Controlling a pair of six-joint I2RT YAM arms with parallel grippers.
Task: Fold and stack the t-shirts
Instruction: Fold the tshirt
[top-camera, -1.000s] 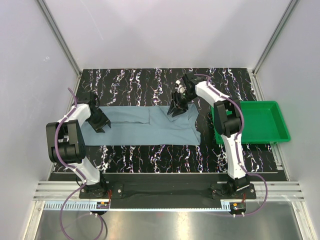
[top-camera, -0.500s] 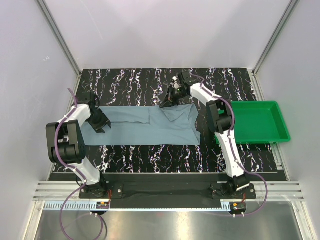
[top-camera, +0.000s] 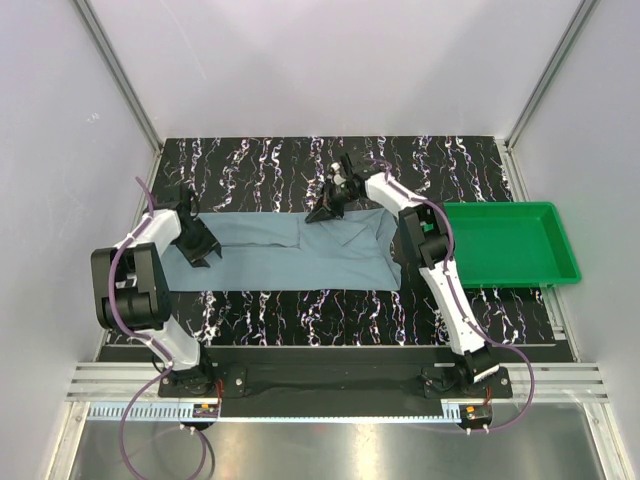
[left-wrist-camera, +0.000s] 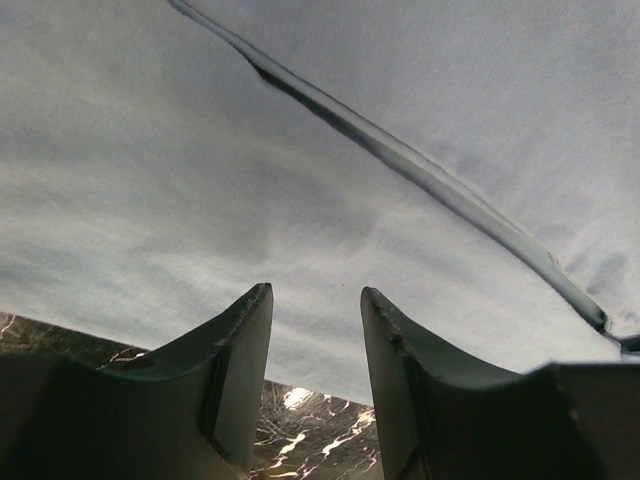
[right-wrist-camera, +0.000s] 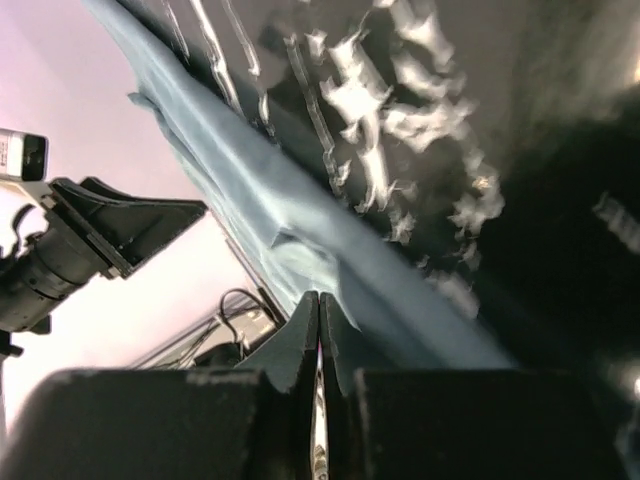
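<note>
The dusty blue-grey t-shirt lies as a long flat strip across the middle of the black marbled table. My left gripper rests over its left end. In the left wrist view this gripper is open, its fingers astride the cloth's edge, gripping nothing. My right gripper is at the shirt's far edge near the middle. In the right wrist view it is shut on nothing, and the cloth lies on the table. A folded flap lies beside the gripper.
A green plastic tray sits at the table's right edge, beside the right arm. The enclosure's pale walls stand on the left, far and right sides. A raised crease runs across the cloth in the left wrist view.
My right gripper has moved left along the shirt's far edge, and the cloth has not moved with it. The left gripper has stayed in place.
</note>
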